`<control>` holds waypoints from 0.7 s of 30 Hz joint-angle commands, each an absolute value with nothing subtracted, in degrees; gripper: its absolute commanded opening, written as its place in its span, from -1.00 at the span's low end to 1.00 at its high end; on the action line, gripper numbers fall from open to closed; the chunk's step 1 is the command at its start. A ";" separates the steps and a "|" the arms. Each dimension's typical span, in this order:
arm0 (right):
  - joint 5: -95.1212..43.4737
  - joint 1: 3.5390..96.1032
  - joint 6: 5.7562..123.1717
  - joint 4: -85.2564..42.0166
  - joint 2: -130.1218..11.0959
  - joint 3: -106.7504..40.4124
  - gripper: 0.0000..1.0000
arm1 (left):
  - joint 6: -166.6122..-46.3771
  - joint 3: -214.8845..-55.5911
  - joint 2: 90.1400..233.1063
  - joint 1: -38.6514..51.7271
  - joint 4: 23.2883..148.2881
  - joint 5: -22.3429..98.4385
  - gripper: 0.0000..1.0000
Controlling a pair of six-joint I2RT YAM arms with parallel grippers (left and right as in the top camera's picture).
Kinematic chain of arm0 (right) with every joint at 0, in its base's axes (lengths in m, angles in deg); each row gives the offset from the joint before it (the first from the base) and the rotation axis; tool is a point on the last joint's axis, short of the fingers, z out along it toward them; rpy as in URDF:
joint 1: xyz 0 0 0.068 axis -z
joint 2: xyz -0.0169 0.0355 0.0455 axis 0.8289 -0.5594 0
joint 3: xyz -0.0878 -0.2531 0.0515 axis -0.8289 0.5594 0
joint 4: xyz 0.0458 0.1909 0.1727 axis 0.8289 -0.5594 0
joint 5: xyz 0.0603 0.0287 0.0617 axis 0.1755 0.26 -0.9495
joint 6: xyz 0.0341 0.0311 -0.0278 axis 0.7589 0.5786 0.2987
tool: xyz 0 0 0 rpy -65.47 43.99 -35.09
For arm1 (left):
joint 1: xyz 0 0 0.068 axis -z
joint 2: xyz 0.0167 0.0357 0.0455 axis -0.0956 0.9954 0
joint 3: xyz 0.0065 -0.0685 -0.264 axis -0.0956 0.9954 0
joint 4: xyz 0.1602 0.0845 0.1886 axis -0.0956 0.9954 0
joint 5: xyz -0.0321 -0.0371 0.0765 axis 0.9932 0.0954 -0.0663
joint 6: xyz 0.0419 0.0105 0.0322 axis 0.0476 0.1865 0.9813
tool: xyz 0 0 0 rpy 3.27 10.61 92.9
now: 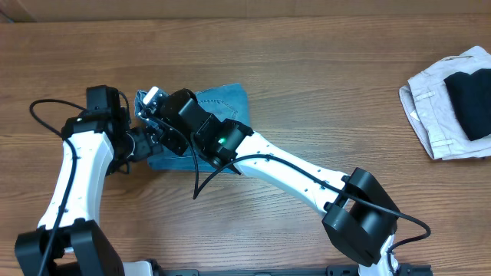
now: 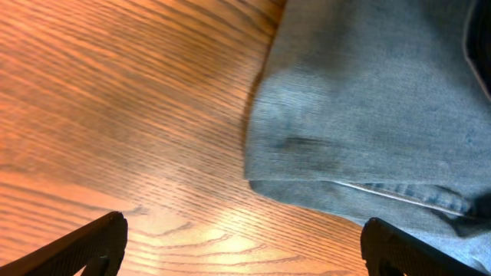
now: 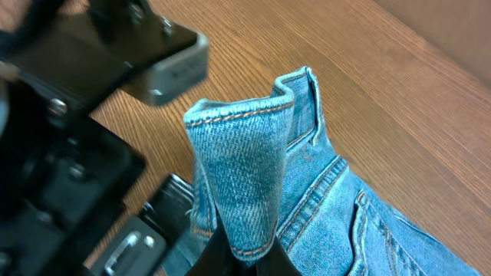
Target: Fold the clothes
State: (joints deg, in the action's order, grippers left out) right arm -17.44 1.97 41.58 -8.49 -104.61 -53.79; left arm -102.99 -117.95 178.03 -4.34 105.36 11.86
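Observation:
The light-blue denim jeans (image 1: 222,103) lie folded into a small bundle at the table's left centre. My right gripper (image 3: 253,261) is shut on a raised fold of the jeans' waistband (image 3: 242,169), held up above the bundle; a stitched pocket (image 3: 368,230) lies beside it. My left gripper (image 2: 245,249) is open and empty, low over bare wood just beside the jeans' folded edge (image 2: 368,115). In the overhead view both grippers meet at the bundle's left end, the left (image 1: 142,142) and the right (image 1: 157,107).
An off-white garment (image 1: 433,107) with a black garment (image 1: 469,100) on it lies at the far right edge. The left arm's body (image 3: 69,153) crowds close beside the right gripper.

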 commanded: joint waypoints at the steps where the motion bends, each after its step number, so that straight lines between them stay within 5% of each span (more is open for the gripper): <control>1: -19.19 1.64 41.84 -9.08 -104.83 -54.08 -0.92 | -105.26 -118.21 172.56 -6.59 104.95 11.54 1.00; 21: -27.63 1.51 41.86 -9.06 -107.26 -54.08 -0.90 | -106.27 -118.21 166.99 -12.93 99.02 18.66 1.00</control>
